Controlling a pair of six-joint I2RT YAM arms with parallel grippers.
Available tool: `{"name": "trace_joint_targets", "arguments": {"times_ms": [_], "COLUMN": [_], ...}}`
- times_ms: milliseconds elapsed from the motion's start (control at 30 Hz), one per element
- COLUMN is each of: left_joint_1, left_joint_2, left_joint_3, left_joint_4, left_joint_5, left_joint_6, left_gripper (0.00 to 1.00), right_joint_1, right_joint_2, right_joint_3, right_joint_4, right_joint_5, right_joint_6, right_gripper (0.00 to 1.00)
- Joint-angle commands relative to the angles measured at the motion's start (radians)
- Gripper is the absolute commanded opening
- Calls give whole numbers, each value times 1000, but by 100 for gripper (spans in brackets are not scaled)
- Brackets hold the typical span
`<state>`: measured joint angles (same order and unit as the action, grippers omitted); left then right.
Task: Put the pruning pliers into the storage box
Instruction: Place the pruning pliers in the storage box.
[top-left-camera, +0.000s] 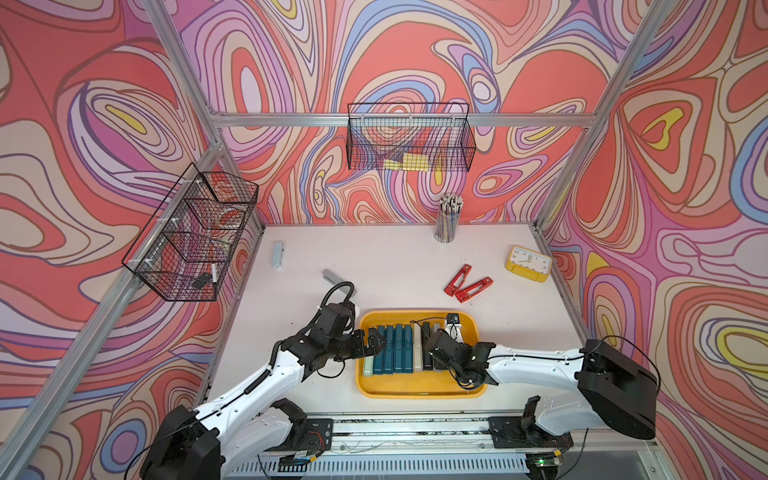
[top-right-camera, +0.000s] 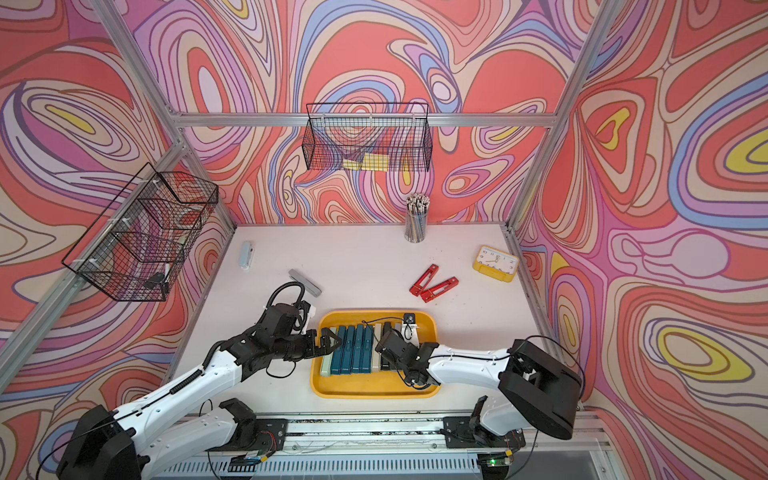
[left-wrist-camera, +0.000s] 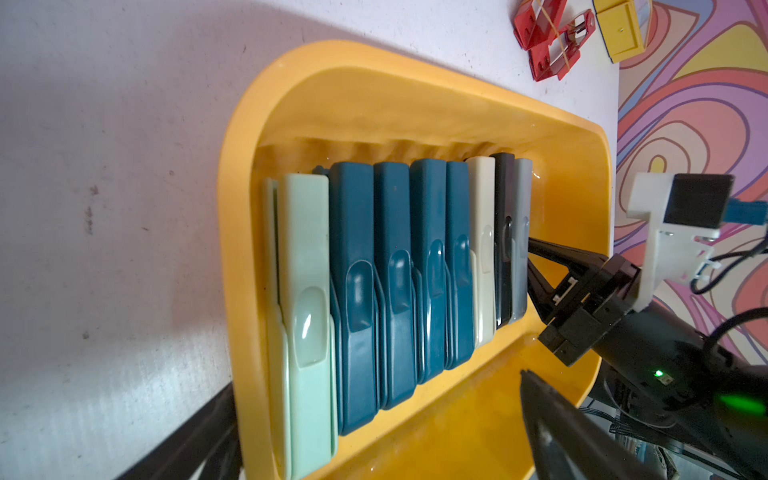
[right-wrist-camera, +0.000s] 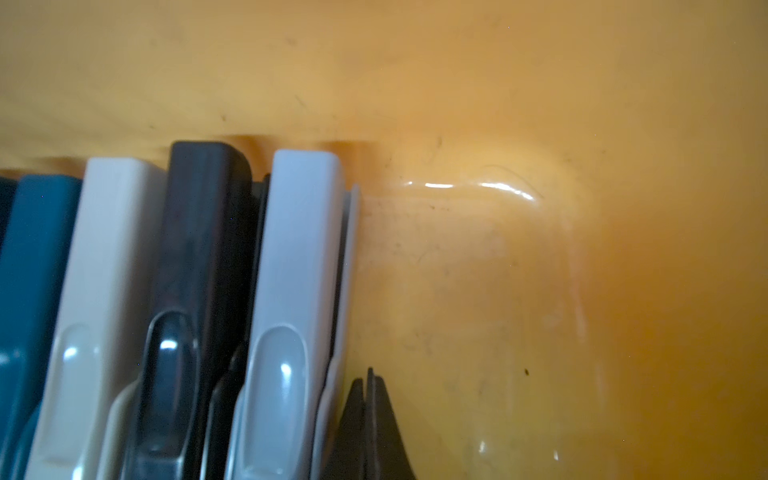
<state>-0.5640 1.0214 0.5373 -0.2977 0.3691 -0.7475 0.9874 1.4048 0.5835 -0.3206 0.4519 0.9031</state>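
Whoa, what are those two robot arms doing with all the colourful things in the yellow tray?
They are tidying pruning pliers into the storage box. Eight lie in a neat row inside: pale green, four teal, beige, black and grey. The left end effector is open at the pale green end, holding nothing. The right end effector is shut and empty, its tip right beside the grey one. Two red pliers and two grey ones wait on the table.

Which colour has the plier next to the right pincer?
Grey plier, clearest in the right wrist view.
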Motion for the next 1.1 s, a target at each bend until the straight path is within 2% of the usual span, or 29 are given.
{"name": "trace_joint_targets", "arguments": {"times_ms": [0, 300, 467, 533, 600, 767, 933, 1067], "left_joint_1": [-7, -7, 0, 14, 38, 175, 259, 317], "left_joint_2": [9, 1, 1, 12, 32, 149, 339, 503], "left_joint_3": [32, 97, 165, 195, 226, 324, 496, 647], "left_joint_4": [-4, -107, -177, -196, -213, -231, -270, -307], "left_joint_5": [2, -52, -122, -139, -150, -148, -215, -256], "left_joint_6": [22, 82, 132, 151, 165, 168, 186, 173], "left_gripper": [99, 99, 99, 99, 99, 99, 99, 99], "right_joint_1": [-3, -3, -3, -3, -3, -20, -74, -104], "right_joint_2": [-35, -81, -87, -80, -65, -1, 34, 61], "right_joint_3": [3, 41, 153, 206, 267, 405, 440, 438], "right_joint_4": [-32, -114, -215, -241, -258, -260, -156, -68], "right_joint_5": [28, 45, 71, 76, 77, 65, -60, -175], "right_joint_6": [9, -9, -74, -114, -159, -285, -357, -395], "right_gripper": [0, 0, 0, 3, 8, 31, 58, 72]}}
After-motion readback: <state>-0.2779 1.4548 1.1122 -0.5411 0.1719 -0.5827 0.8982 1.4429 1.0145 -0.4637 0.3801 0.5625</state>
